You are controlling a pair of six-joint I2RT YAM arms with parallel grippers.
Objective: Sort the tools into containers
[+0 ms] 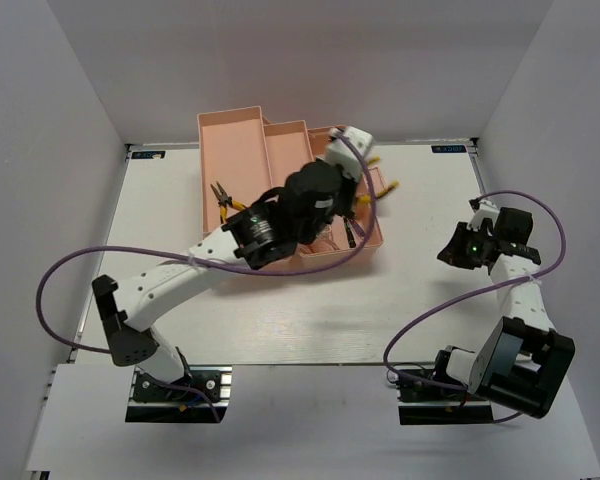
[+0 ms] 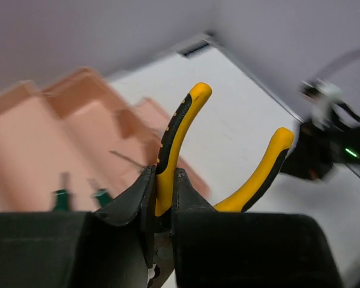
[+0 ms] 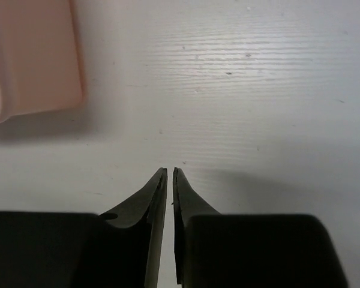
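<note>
The salmon-pink toolbox (image 1: pixel 235 135) stands at the back middle of the table. My left gripper (image 1: pixel 362 200) hangs over its right end. In the left wrist view the gripper (image 2: pixel 163 171) is shut on one handle of yellow-and-black pliers (image 2: pixel 180 129); the other handle sticks out to the right. Two green screwdriver handles (image 2: pixel 61 198) show in the pink tray (image 2: pixel 30 144) below. A second pair of pliers (image 1: pixel 225 202) lies at the box's left side; I cannot tell whether inside or beside it. My right gripper (image 1: pixel 477 245) is shut and empty over bare table (image 3: pixel 170 171).
White walls enclose the table on three sides. The box's corner (image 3: pixel 30 60) lies to the upper left of the right gripper. Purple cables loop beside both arms (image 1: pixel 55 280).
</note>
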